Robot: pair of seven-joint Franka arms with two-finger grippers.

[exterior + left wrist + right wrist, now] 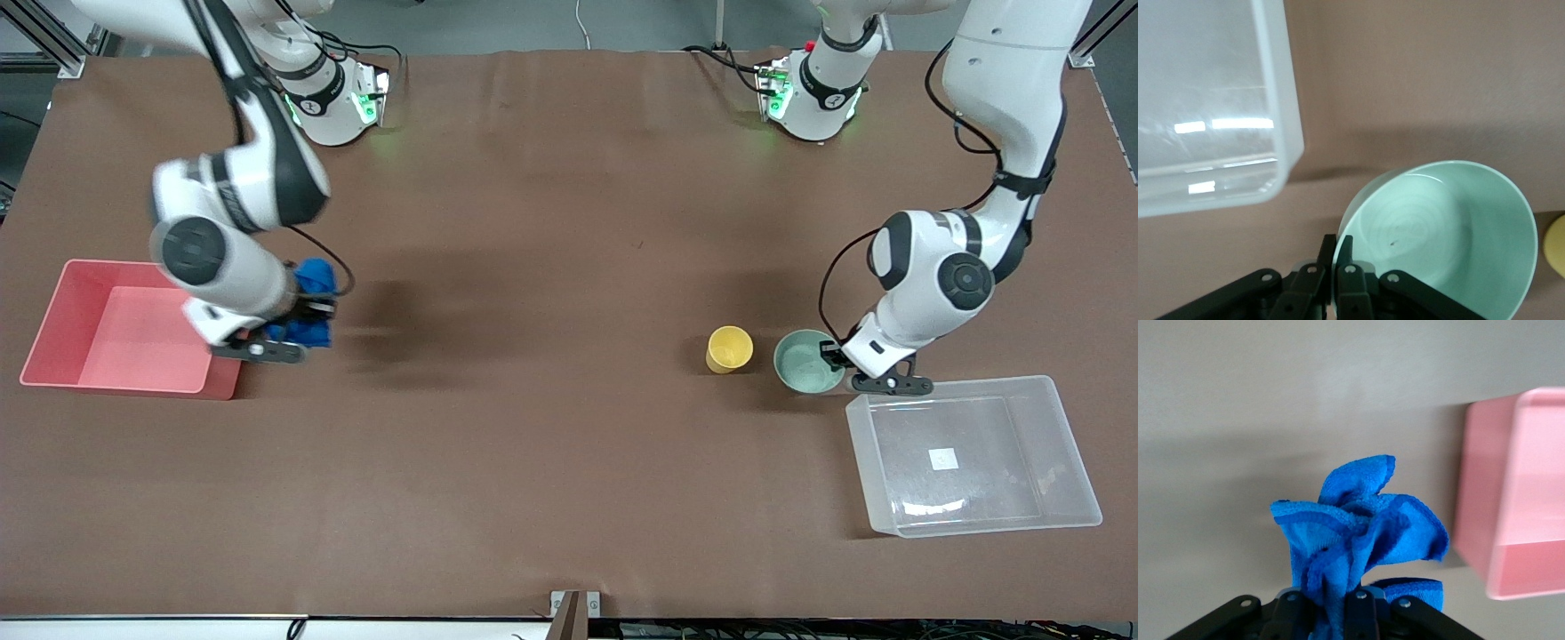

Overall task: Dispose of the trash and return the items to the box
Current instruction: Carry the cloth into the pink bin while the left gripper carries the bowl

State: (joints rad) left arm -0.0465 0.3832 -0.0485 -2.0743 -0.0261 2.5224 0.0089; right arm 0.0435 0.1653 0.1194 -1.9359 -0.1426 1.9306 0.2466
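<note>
My right gripper (307, 311) is shut on the bright blue rag (311, 302) and holds it in the air over the table, just beside the pink bin (53, 311). In the right wrist view the rag (1358, 527) bunches up between the fingers. My left gripper (836, 356) is shut on the rim of the mint-green bowl (805, 360), with one finger inside it and one outside. The bowl (1445, 233) is beside the clear box (1058, 427); its corner (1281, 133) shows in the left wrist view. The yellow cup (730, 348) stands upright beside the bowl, toward the right arm's end.
The pink bin (1511, 493) lies at the right arm's end of the table. The clear box has a white sticker (943, 459) on its bottom and sits at the left arm's end, nearer the front camera than the bowl. Brown table (551, 267) between them.
</note>
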